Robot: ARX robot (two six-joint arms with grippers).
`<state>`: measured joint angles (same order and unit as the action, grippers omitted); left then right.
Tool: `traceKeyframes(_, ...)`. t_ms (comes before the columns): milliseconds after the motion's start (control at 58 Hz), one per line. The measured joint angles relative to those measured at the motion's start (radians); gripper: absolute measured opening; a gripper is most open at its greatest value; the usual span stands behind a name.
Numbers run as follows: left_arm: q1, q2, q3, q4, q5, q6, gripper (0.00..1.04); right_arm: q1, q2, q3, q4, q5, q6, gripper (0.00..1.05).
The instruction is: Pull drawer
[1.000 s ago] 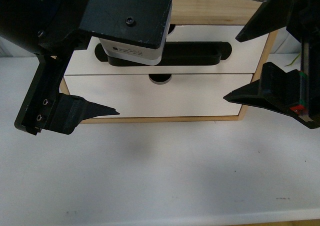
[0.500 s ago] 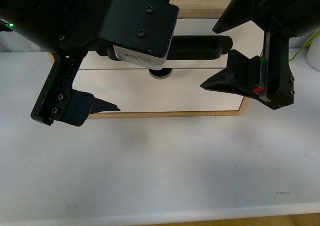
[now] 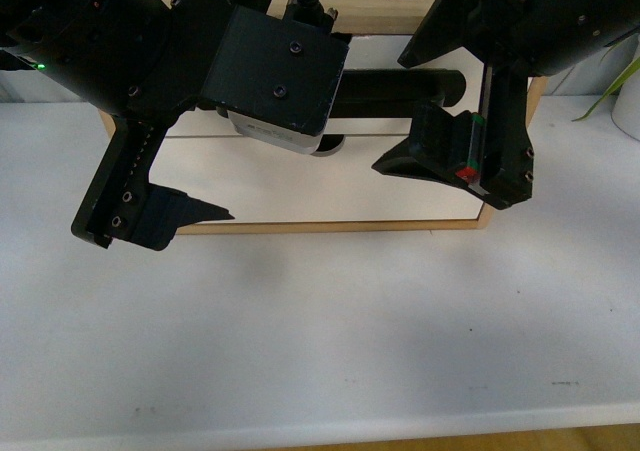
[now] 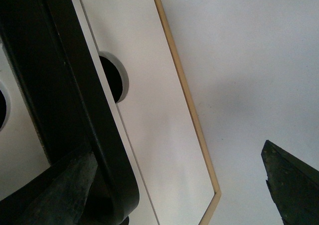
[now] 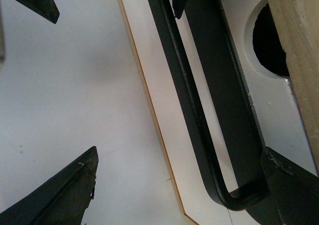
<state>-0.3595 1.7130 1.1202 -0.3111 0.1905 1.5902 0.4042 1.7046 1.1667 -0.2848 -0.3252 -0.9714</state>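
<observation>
Left gripper (image 4: pixel 174 154) and right gripper (image 3: pixel 388 114), jaws wide apart, nearer the drawer (image 3: pixel 385 53) handle (image 3: pixel 400 89) than before.

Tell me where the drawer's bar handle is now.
In the front view the black bar handle runs across the upper drawer front, top centre, its left part hidden behind the left arm, its right end showing between the open fingers of the right pincer.

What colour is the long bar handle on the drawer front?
Black. The bar handle shows best in the right wrist view.
</observation>
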Motion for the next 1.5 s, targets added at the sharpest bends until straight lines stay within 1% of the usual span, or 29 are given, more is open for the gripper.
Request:
traceKeyframes(448, 0.009, 0.013, 0.006, -0.010, -0.006, 0.004, 0.98, 0.011, 0.068, 0.025, 0.004, -0.010, 0.019, 0.96)
traceKeyframes(690, 0.012, 0.016, 0.006, -0.025, -0.009, 0.003, 0.98, 0.010, 0.080, 0.030, -0.027, -0.022, 0.021, 0.96)
traceKeyframes(1121, 0.011, 0.019, 0.003, -0.026, -0.005, -0.013, 0.98, -0.017, 0.083, 0.032, -0.058, -0.042, 0.034, 0.96)
traceKeyframes(1500, 0.004, -0.006, -0.006, -0.114, -0.014, -0.017, 0.98, -0.023, 0.067, 0.029, -0.134, -0.080, 0.014, 0.96)
